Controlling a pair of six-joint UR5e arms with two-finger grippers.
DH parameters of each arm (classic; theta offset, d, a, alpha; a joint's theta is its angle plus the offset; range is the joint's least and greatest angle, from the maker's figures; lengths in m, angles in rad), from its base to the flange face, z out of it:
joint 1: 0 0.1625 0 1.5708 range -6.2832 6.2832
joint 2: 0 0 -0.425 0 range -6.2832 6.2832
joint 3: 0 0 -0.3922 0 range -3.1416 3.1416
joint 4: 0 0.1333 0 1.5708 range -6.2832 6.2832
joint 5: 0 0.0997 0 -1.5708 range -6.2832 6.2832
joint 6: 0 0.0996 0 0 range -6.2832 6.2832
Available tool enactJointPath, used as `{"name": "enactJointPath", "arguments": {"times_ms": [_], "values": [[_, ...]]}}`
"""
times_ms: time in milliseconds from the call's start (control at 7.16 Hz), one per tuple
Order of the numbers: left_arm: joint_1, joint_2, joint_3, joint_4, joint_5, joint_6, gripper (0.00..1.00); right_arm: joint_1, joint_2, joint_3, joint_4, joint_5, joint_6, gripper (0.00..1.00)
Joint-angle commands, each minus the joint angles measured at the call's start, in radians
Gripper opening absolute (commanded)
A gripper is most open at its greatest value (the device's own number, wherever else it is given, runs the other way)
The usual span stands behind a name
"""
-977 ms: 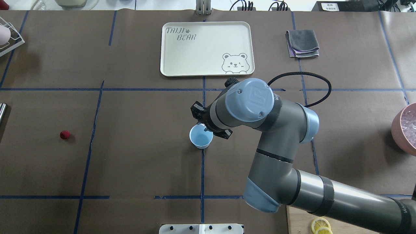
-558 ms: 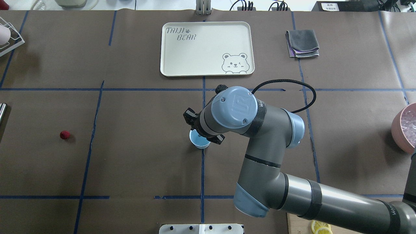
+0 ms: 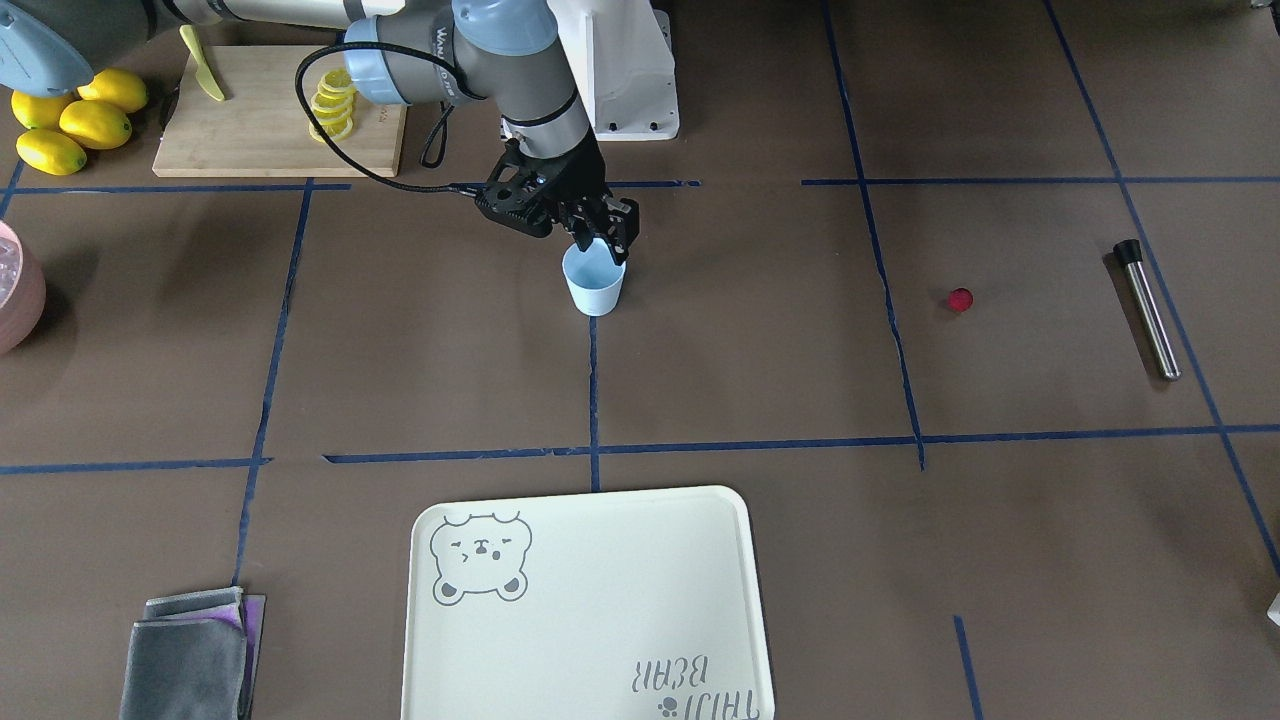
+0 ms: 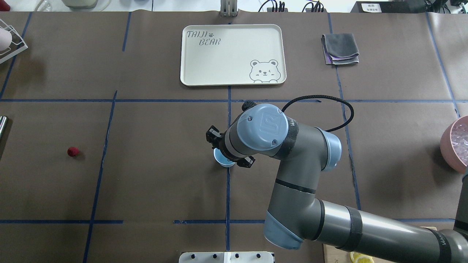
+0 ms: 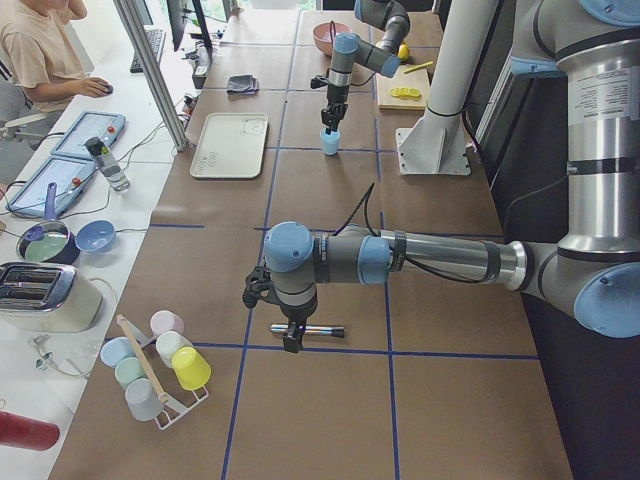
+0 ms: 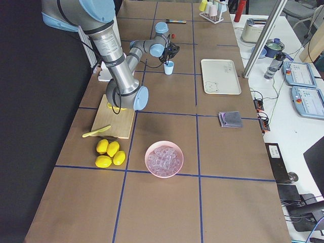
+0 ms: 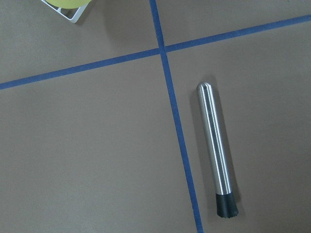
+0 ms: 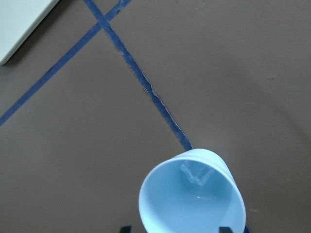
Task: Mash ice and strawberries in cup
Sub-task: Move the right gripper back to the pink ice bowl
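One cup, ice chunk inside, directly beneath open, empty right end effector; strawberry far leftward, nearer left end effector (opening indiscernible).

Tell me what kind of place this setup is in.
Likely a robotics lab staged as a drink-prep bench: a paper-covered table gridded with blue tape, control pendants alongside, and lemons beside a pink bowl of ice.
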Motion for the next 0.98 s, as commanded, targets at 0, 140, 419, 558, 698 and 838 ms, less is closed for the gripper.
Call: {"name": "enactJointPath", "arguments": {"times_ms": [0,140,419,558,698,838], "values": [[0.001,0.001,-0.001,0.0,0.001,0.002,1.0,0.043,-0.136,0.178,-0.031,0.025,-0.011,0.83],[-0.001,0.001,-0.004,0.0,0.0,0.002,1.0,0.116,-0.247,0.274,-0.038,0.089,-0.102,0.85],[-0.001,0.001,-0.004,0.0,0.0,0.002,1.0,0.281,-0.454,0.352,-0.032,0.241,-0.378,0.99],[0.001,0.001,-0.004,0.0,0.0,0.002,1.0,0.363,-0.549,0.368,-0.021,0.305,-0.539,0.99],[0.001,0.001,-0.003,0.0,0.001,0.002,1.0,0.467,-0.652,0.37,-0.019,0.356,-0.765,1.0],[0.001,0.001,-0.001,0.0,0.001,0.002,1.0,0.57,-0.743,0.364,-0.021,0.408,-0.969,1.0]]}}
